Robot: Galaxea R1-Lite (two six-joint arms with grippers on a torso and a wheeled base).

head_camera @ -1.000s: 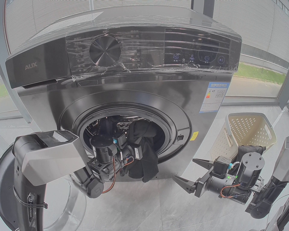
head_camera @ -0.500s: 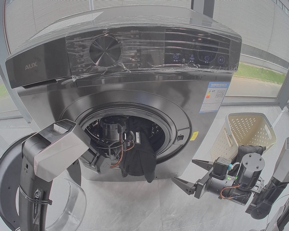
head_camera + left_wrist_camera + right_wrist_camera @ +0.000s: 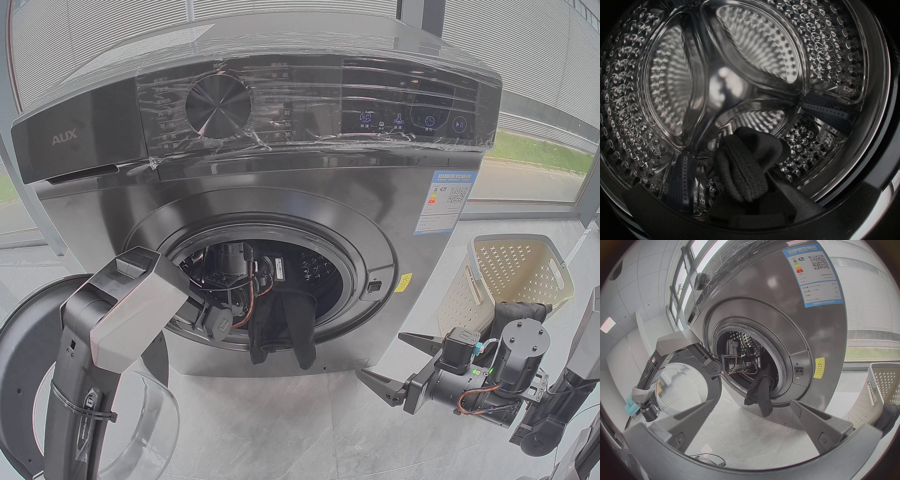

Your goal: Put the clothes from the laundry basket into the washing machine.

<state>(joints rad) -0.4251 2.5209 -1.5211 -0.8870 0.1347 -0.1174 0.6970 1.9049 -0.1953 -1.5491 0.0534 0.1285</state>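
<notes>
Half in — left gripper (image 3: pixel 275 276) pinches black garment (image 3: pixel 299 325) inside the drum (image 3: pixel 756 47), tail dangling below (right gripper (image 3: pixel 382 352) spread, more clothes (image 3: pixel 519 310) behind it).

**Laundry corner: the tally**

One washing machine (image 3: pixel 262 187), with one round door (image 3: pixel 15 375), one control dial (image 3: pixel 218 106) and two stickers (image 3: pixel 445 203), (image 3: pixel 403 282) on its front. One laundry basket (image 3: pixel 519 269). Two dark garments (image 3: pixel 299 331), (image 3: pixel 519 310).

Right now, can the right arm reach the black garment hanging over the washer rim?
Probably yes: bare floor separates the open right gripper from the black garment; left arm is higher, inside the drum.
</notes>
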